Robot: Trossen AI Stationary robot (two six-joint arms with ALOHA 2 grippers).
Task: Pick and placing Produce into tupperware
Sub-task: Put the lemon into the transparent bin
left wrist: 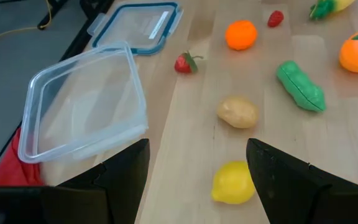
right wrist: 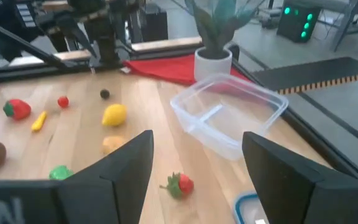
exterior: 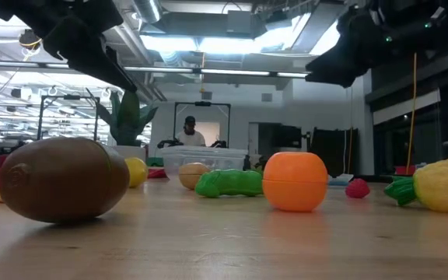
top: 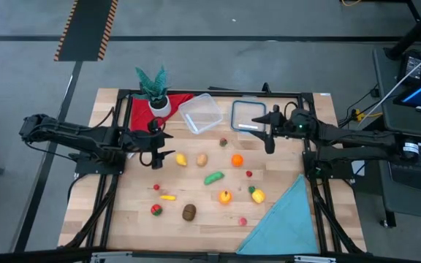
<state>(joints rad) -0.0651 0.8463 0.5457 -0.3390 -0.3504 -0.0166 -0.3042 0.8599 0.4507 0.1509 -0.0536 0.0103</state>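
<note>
The clear tupperware point(top: 200, 113) rests flat on its base at the table's far side, partly on a red cloth point(top: 139, 111). Toy produce lies scattered over the wood: a yellow lemon point(top: 181, 159), a potato point(top: 202, 159), an orange point(top: 237, 161), a green pea pod point(top: 213, 177), a strawberry point(top: 224, 142) and a brown kiwi point(top: 188, 212). My left gripper point(top: 152, 159) hangs open above the table just left of the lemon point(left wrist: 234, 182). My right gripper point(top: 270, 142) hangs open near the lid, right of the strawberry point(right wrist: 178, 185).
A flat lid with a blue-grey rim point(top: 248, 115) lies right of the tupperware. A potted plant in a white pot point(top: 156, 95) stands on the red cloth. A blue cloth point(top: 283, 219) covers the near right corner. More small produce point(top: 225, 196) lies toward the near edge.
</note>
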